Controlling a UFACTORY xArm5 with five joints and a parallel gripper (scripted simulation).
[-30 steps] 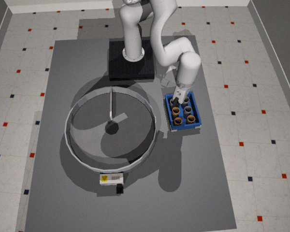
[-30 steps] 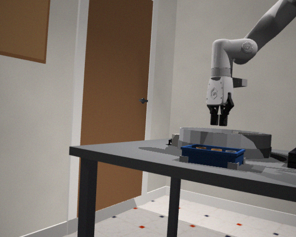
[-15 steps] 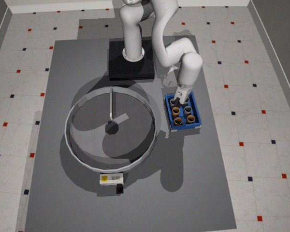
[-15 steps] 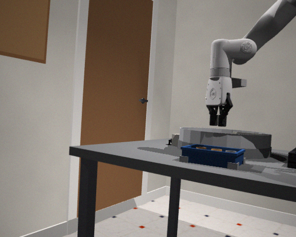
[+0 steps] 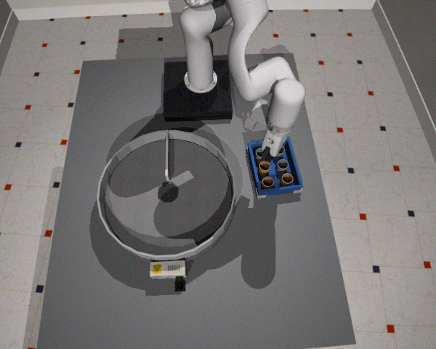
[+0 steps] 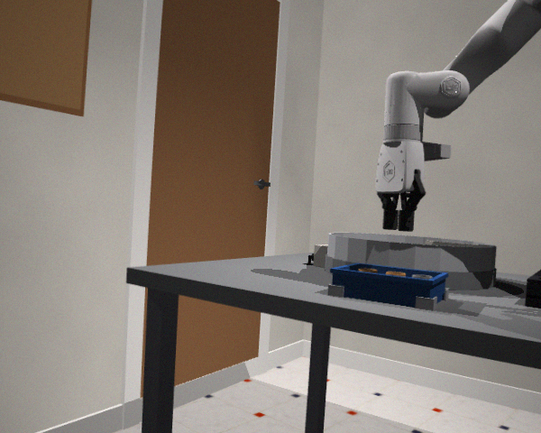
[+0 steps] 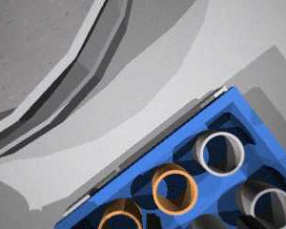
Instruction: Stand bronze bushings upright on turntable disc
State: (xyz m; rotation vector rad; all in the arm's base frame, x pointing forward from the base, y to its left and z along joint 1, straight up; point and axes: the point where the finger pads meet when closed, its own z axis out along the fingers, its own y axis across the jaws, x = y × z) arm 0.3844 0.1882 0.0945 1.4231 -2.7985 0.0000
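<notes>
My gripper (image 5: pixel 267 156) (image 6: pixel 398 225) (image 7: pixel 200 224) is partly open and empty, above the back part of the blue crate (image 5: pixel 296 165) (image 6: pixel 378 288). Three bronze bushings stand in the crate: one middle left (image 5: pixel 264 173) (image 7: pixel 166 171), one front left (image 5: pixel 267 187) (image 7: pixel 123 206) and one front right (image 5: pixel 286 184). Three steel bushings stand there too: one back left (image 7: pixel 198 149), one back right (image 7: pixel 250 192) and one middle right (image 5: pixel 282 171). The arm partly covers the back ones in the top view. The turntable's disc (image 5: pixel 135 214) has its dark hub (image 5: pixel 168 192) at the centre, with no bushing visible on it.
A raised wall (image 5: pixel 101 210) (image 6: pixel 401 256) rings the disc. A thin upright divider (image 5: pixel 167 158) runs from the back wall towards the hub. A white box (image 5: pixel 167 274) with a warning label sits in front of the turntable. The arm's black base (image 5: pixel 198 107) stands behind.
</notes>
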